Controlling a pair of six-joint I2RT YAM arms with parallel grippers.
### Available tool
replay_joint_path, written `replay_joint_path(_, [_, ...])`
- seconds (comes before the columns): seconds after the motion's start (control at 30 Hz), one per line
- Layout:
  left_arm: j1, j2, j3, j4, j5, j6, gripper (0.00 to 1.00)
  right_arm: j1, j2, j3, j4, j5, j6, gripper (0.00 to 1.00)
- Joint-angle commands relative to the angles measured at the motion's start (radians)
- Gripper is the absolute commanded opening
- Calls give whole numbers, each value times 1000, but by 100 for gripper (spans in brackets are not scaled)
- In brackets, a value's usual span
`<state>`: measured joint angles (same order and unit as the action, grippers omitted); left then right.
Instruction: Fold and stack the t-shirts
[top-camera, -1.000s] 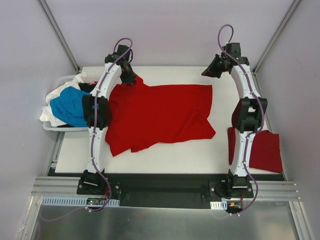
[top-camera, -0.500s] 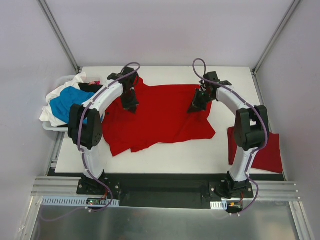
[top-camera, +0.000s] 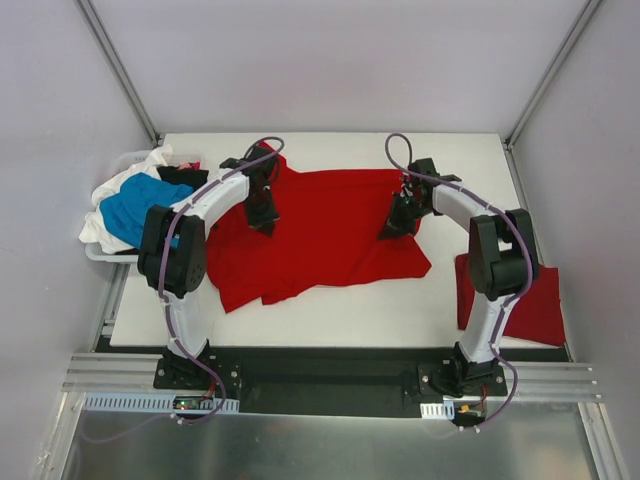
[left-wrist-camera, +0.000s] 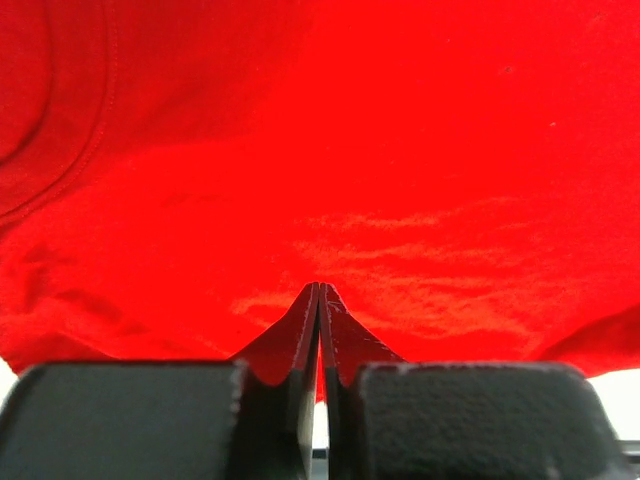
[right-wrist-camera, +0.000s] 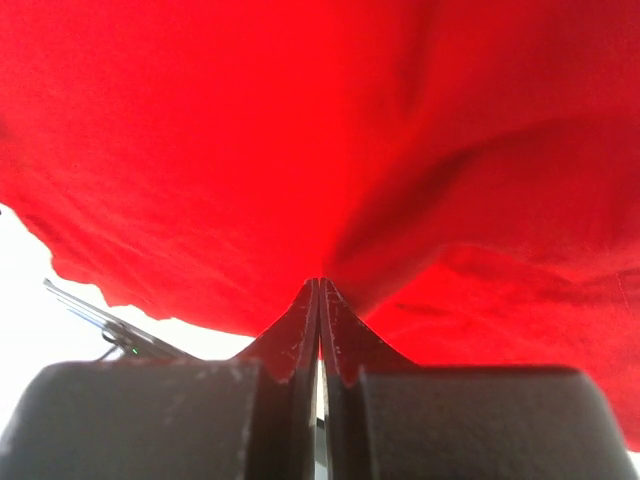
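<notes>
A red t-shirt (top-camera: 320, 235) lies spread out across the middle of the white table (top-camera: 340, 305), rumpled along its near edge. My left gripper (top-camera: 262, 216) is shut, tips just above the shirt's left part below the collar (left-wrist-camera: 60, 120); red cloth (left-wrist-camera: 400, 150) fills that wrist view. My right gripper (top-camera: 392, 228) is also shut, tips just above the shirt's right part, where a crease (right-wrist-camera: 400, 200) runs from under the tips. No cloth shows between either pair of jaws. A folded red t-shirt (top-camera: 535, 300) lies at the right edge. Blue (top-camera: 135, 210), white and black shirts are heaped at the left.
The heap of shirts sits in a white bin (top-camera: 100, 252) off the table's left edge. Frame posts (top-camera: 115, 65) and grey walls close in the sides and back. A black rail (top-camera: 320, 370) carrying both arm bases runs along the near edge.
Both arms swung in from the far edge over the red shirt. The left jaws closed; the right jaws stayed shut. The shirt's far corners kept their place.
</notes>
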<state>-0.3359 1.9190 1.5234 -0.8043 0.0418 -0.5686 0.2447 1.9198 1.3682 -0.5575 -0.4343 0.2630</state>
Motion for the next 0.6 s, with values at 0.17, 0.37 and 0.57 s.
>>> replay_joint_path(0.17, [-55, -216, -198, -56, 35, 10, 16, 8, -194, -89, -160, 42, -111, 62])
replay_joint_path(0.37, [-75, -377, -246, -142, 21, -17, 31, 11, -329, -135, -222, 68, -105, 71])
replay_joint_path(0.57, [-83, -397, -344, -141, -11, -33, 25, 10, -338, -209, -180, 74, -102, 44])
